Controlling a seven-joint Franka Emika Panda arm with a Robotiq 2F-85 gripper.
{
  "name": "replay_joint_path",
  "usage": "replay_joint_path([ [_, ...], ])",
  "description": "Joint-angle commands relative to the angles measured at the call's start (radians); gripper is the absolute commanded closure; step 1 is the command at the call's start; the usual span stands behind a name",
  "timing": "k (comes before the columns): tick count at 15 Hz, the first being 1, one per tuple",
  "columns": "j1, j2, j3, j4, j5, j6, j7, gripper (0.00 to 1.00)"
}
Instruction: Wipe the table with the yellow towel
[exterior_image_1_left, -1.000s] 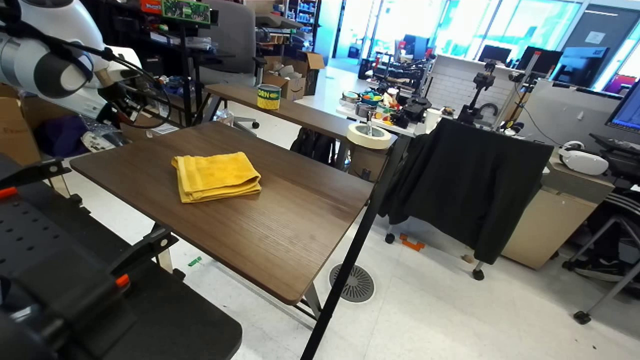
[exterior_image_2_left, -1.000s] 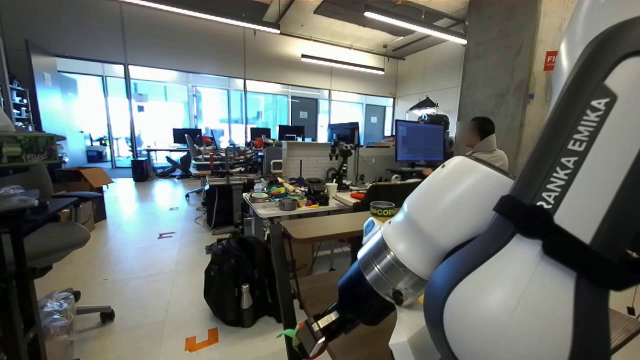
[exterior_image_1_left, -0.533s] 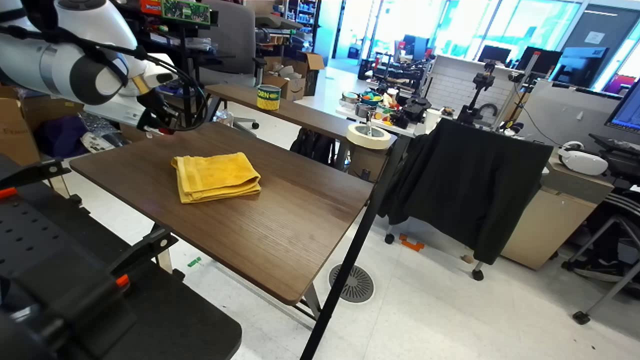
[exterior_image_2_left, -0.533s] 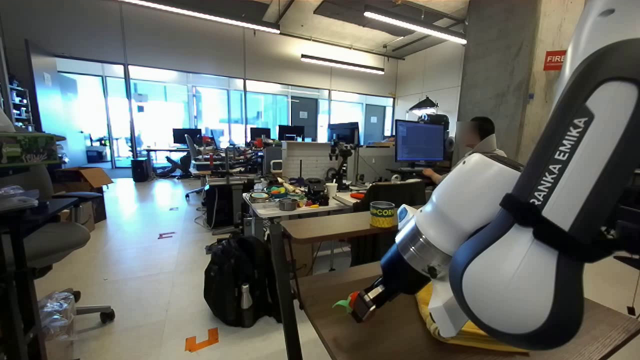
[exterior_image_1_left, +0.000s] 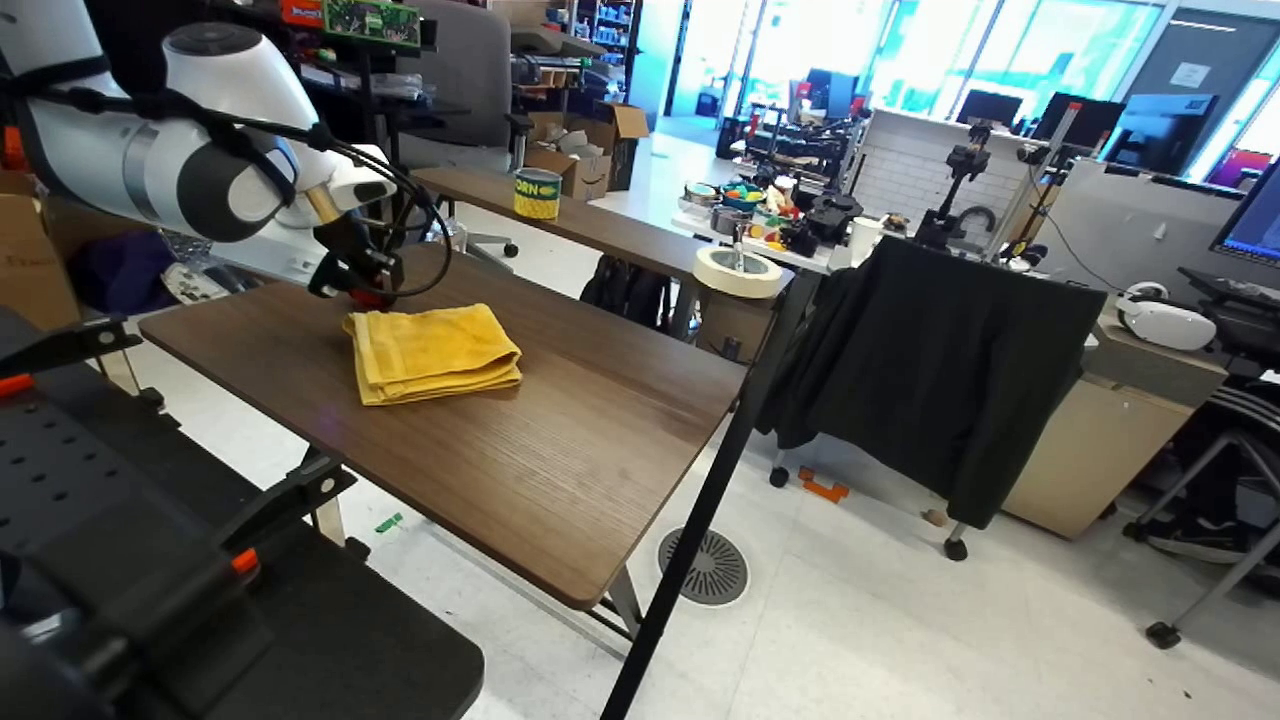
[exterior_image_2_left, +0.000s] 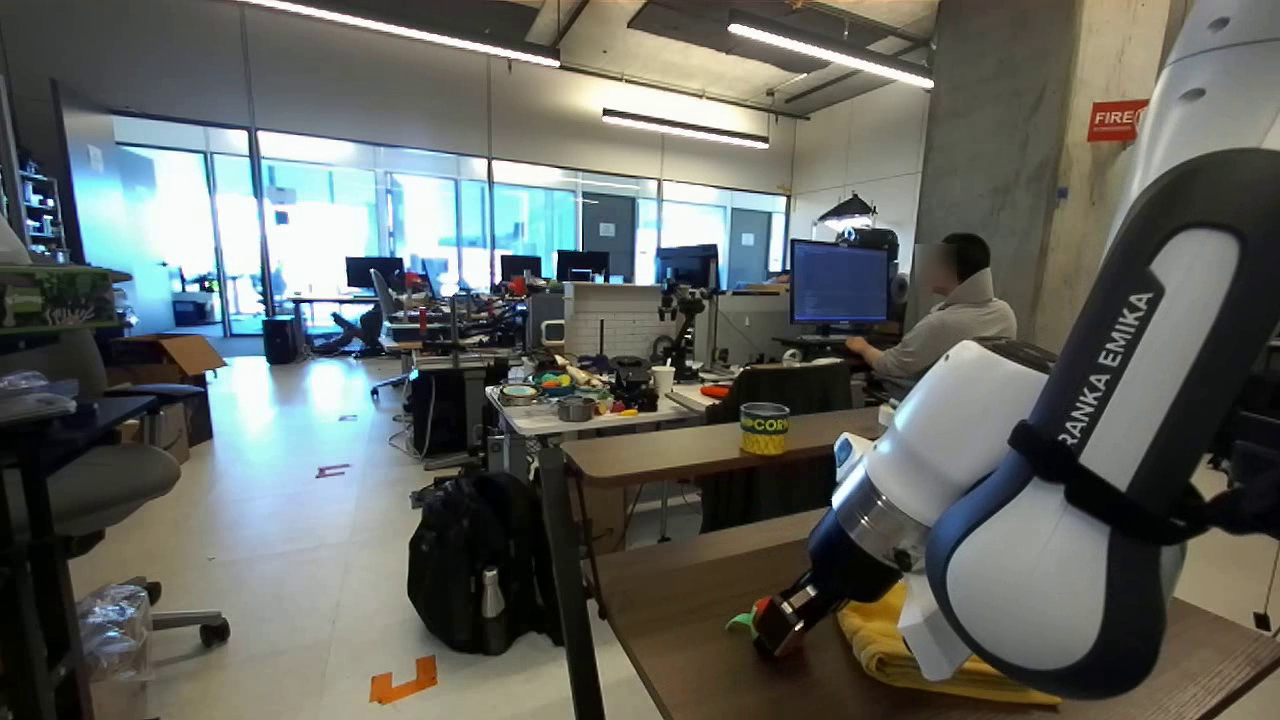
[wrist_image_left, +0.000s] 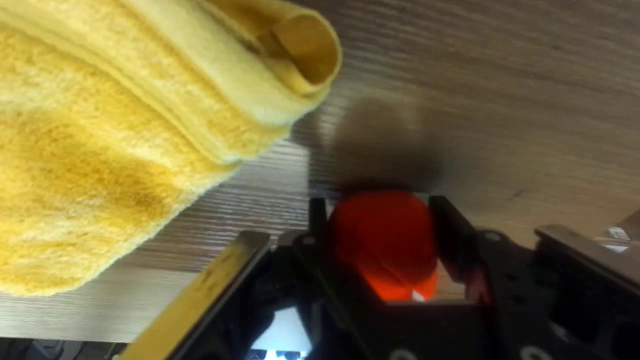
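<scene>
The yellow towel (exterior_image_1_left: 430, 355) lies folded on the dark brown table (exterior_image_1_left: 540, 480). In an exterior view the arm partly hides the towel (exterior_image_2_left: 880, 640). In the wrist view the towel (wrist_image_left: 100, 150) fills the left side, with a rolled fold at its upper corner. My gripper (wrist_image_left: 378, 204) is opening around an orange-red ball-like object (wrist_image_left: 385, 245). A green leafy part (exterior_image_2_left: 740, 624) sticks out from it. The gripper (exterior_image_1_left: 372, 288) is low over the table beside the towel's far left corner, apart from the towel. I cannot tell whether the red object touches the tabletop.
A narrow wooden shelf (exterior_image_1_left: 640, 245) along the table's far side bears a corn can (exterior_image_1_left: 538, 195) and a tape roll (exterior_image_1_left: 738, 272). A black post (exterior_image_1_left: 690, 540) stands at the table's end. A dark bench (exterior_image_1_left: 330, 600) is near. A black backpack (exterior_image_2_left: 485, 560) stands on the floor.
The arm has swung in over the table and lowered, bringing the gripper with the red object from beyond the table's edge to beside the towel. The towel has not moved.
</scene>
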Motion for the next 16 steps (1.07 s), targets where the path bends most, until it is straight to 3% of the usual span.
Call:
replay_joint_path([
  [1,-0.008,-0.051,0.002,-0.029,-0.001,-0.017,-0.014,0.16],
  [3,-0.023,-0.106,0.006,-0.063,-0.012,-0.026,-0.020,0.02],
  [4,-0.027,-0.146,0.001,-0.088,-0.014,-0.025,-0.023,0.00],
  [8,-0.033,-0.265,-0.064,-0.154,0.003,-0.054,-0.042,0.00],
  [13,-0.027,-0.256,-0.171,-0.158,-0.012,-0.318,-0.013,0.00],
  [15,-0.049,-0.227,-0.169,-0.160,-0.035,-0.401,-0.003,0.00],
  [16,-0.085,-0.198,-0.138,-0.158,-0.041,-0.373,-0.010,0.00],
])
